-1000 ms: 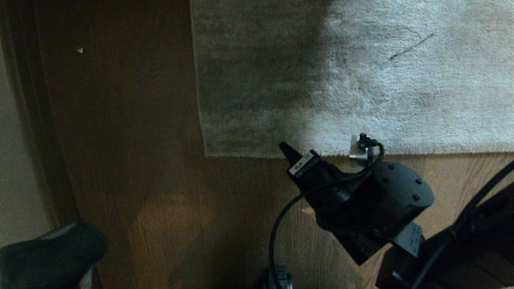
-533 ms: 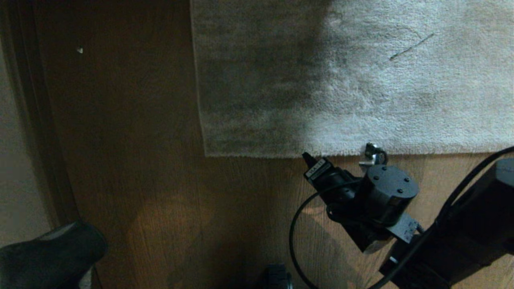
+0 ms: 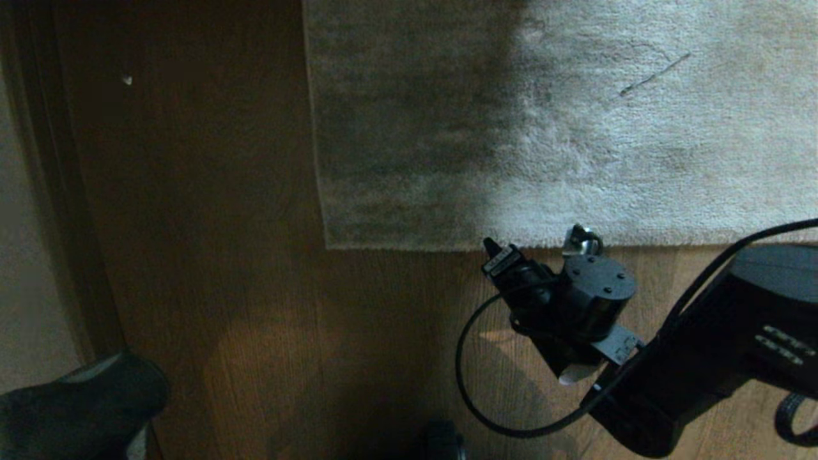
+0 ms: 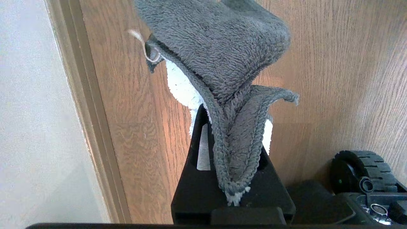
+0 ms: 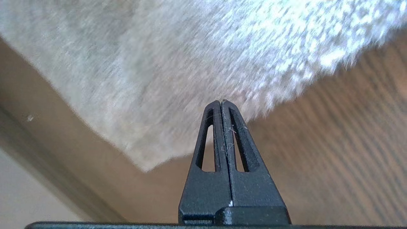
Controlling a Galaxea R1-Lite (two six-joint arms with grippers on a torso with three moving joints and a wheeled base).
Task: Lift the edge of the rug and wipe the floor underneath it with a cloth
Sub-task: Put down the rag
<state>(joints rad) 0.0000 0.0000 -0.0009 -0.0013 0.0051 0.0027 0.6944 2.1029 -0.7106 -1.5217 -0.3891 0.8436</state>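
The grey-beige rug (image 3: 575, 128) lies flat on the brown wood-grain floor (image 3: 223, 287). Its near rug edge (image 3: 639, 241) runs straight across the head view to a corner (image 3: 327, 246). My right gripper (image 3: 491, 245) is shut and empty, with its tip right at that edge. In the right wrist view the right gripper (image 5: 221, 102) points onto the rug (image 5: 175, 63) just past the border. My left gripper (image 4: 233, 127) is shut on the cloth (image 4: 219, 54), dark grey with a white underside, which hangs above the floor (image 4: 334, 79).
A wall and dark baseboard (image 3: 38, 223) run along the left side and also show in the left wrist view as a pale skirting strip (image 4: 82, 111). A base wheel (image 4: 359, 168) is close to the left gripper. A black cable (image 3: 463, 364) loops from the right wrist.
My right arm has reached further out and dropped lower, and its shut gripper has shifted right along the rug's near edge. The rug still lies flat.
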